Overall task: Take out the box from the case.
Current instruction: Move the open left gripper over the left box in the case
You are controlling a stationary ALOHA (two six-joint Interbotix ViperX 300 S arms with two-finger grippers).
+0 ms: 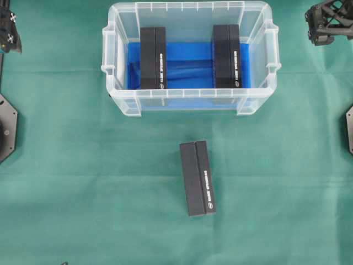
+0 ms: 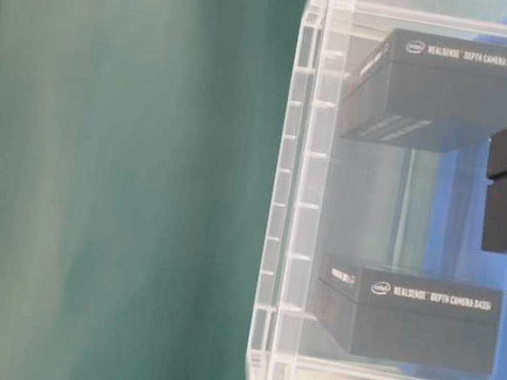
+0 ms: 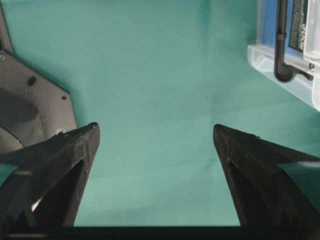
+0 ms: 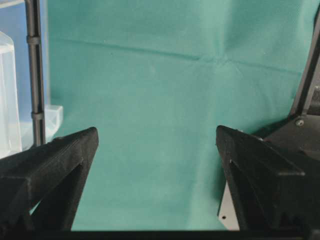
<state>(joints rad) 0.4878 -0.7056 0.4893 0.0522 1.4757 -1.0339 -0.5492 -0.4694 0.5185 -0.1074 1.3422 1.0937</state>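
Over a green cloth-covered table [image 1: 66,182] we see our left gripper [image 3: 156,135] with jaws spread wide on nothing, our right gripper [image 4: 157,136] likewise apart and empty, one black rectangular box [image 1: 197,178] lying on the cloth just in front of the large clear plastic case [image 1: 190,105], two more black boxes [image 1: 153,57] upright inside near its side walls.

The desk [image 1: 66,182] is covered in a plain green cloth with faint creases. The case [image 1: 190,102] is clear, slightly milky plastic with a bright blue bottom. Two black boxes [image 1: 153,58] [image 1: 227,55] stand inside it, and a third black box [image 1: 197,178] lies on the cloth; each carries small white lettering. The gripper fingers [image 3: 60,165] [image 4: 55,165] are matte black.
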